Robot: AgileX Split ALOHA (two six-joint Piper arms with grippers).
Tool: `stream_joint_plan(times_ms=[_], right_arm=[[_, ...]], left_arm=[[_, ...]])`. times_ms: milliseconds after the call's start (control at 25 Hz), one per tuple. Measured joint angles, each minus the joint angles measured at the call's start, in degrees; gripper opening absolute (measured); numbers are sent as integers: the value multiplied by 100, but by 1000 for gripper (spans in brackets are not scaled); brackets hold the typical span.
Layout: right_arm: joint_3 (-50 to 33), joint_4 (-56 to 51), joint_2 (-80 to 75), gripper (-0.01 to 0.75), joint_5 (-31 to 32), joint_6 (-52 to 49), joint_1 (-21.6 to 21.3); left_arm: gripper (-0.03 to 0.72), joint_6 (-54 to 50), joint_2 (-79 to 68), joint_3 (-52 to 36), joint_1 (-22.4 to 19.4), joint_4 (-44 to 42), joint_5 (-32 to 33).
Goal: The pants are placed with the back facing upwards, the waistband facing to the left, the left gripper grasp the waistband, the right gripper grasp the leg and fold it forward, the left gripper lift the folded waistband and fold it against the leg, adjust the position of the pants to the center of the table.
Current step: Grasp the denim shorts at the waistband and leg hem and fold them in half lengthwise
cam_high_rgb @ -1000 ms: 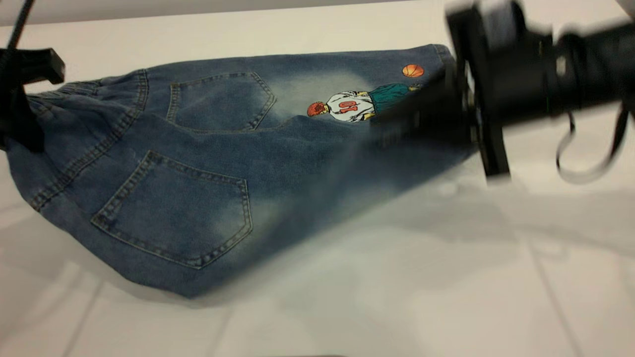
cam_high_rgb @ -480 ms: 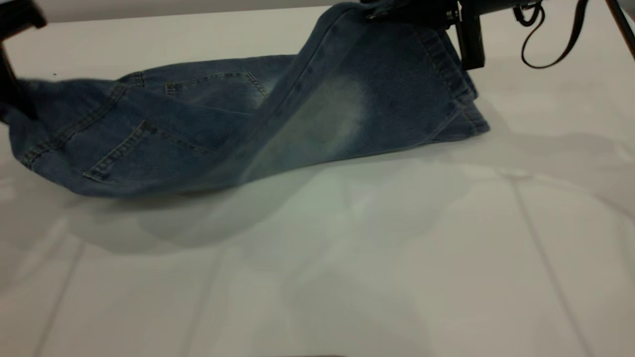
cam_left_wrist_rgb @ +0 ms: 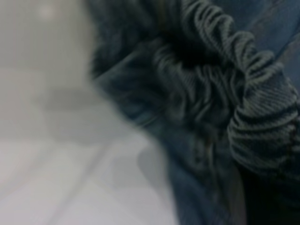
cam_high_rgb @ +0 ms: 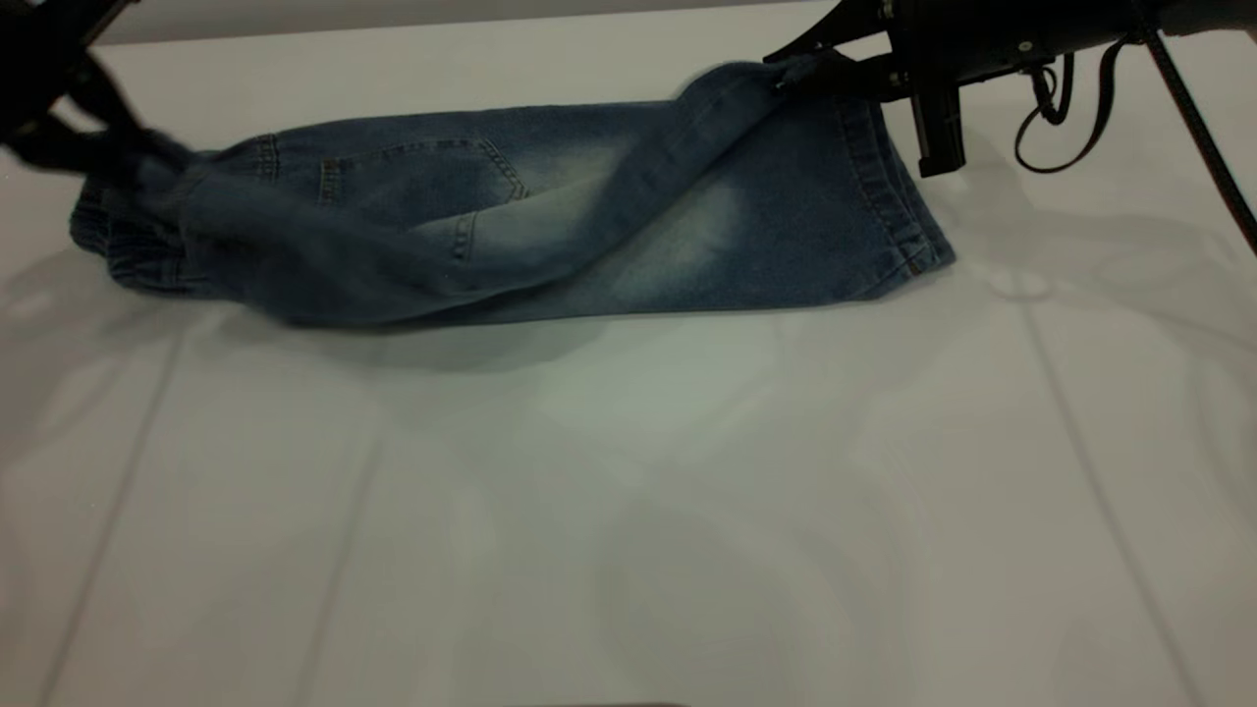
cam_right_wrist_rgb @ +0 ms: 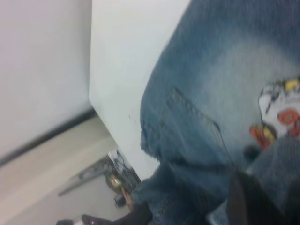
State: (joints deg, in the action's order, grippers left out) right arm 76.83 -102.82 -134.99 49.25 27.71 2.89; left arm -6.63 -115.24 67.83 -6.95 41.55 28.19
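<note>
The blue denim pants (cam_high_rgb: 550, 226) lie folded lengthwise across the far part of the white table (cam_high_rgb: 628, 491). The leg (cam_high_rgb: 707, 226) with the pale patch lies on top, hiding the print in the exterior view. My right gripper (cam_high_rgb: 800, 71) is shut on that leg's hem at the far right, holding the edge a little above the cloth. My left gripper (cam_high_rgb: 103, 147) at the far left is shut on the waistband (cam_high_rgb: 118, 250), lifting a bunch of it. The left wrist view is filled by the ruffled waistband (cam_left_wrist_rgb: 225, 93). The right wrist view shows the print (cam_right_wrist_rgb: 281, 117) and a back pocket (cam_right_wrist_rgb: 187, 126).
The table's far edge (cam_high_rgb: 393, 25) runs just behind the pants. A black cable loop (cam_high_rgb: 1061, 118) hangs from the right arm. In the right wrist view the table edge drops to a floor with clutter (cam_right_wrist_rgb: 115, 180). Bare tabletop spreads in front of the pants.
My right gripper swung the plain leg up and over the printed leg, then lowered it. My left gripper carried the waistband the same way. The pants went from spread flat to folded lengthwise.
</note>
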Motion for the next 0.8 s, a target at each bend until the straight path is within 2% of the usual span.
stream_joint_plan(times_ms=[280, 520, 800], right_arm=[[317, -5, -108, 38, -625, -422, -62], [317, -5, -125, 38, -1226, -915, -80], [317, -21, -125, 45, -1416, -972, -80]], left_arm=[[89, 154, -814, 743, 0, 1219, -85], [90, 154, -935, 808, -5, 1639, -535], [117, 370, -935, 808, -5, 1695, -649]])
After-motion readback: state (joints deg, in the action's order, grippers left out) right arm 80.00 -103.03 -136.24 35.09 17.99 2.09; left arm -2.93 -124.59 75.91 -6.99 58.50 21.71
